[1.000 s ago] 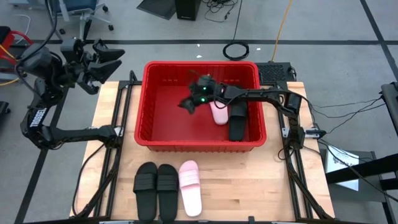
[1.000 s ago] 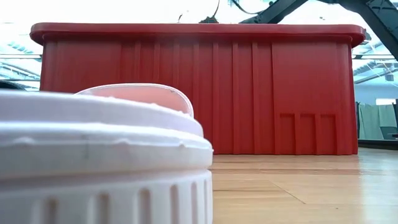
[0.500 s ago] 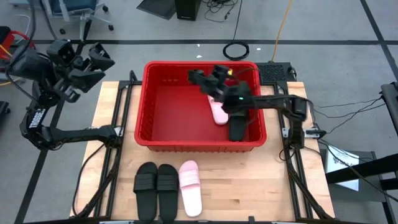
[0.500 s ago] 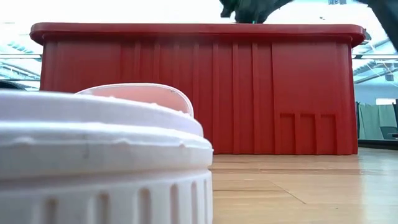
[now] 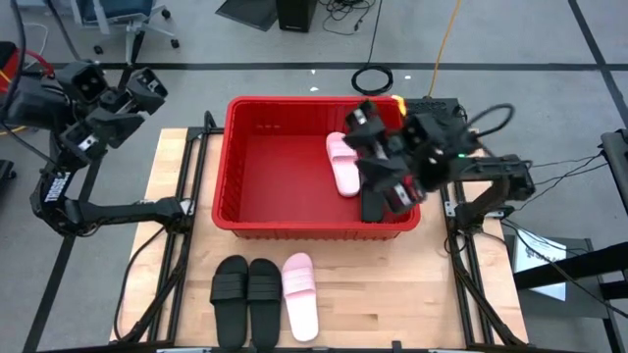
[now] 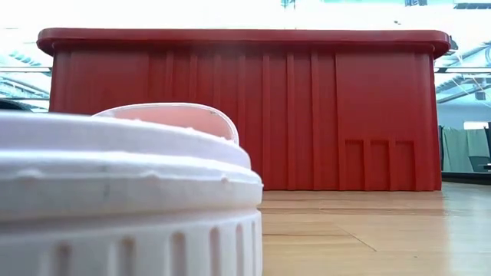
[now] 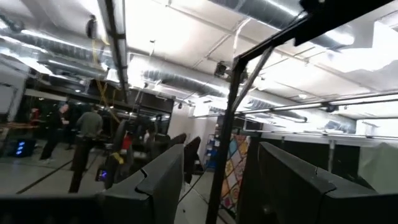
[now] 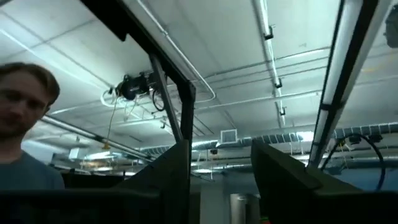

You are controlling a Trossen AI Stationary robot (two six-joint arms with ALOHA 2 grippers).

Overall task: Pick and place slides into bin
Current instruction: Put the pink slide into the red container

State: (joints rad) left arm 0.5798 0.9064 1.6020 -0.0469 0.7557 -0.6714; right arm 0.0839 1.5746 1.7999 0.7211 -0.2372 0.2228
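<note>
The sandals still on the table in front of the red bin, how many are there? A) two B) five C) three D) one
C: in the high view two black slides and one pink slide lie side by side on the table in front of the bin.
</note>
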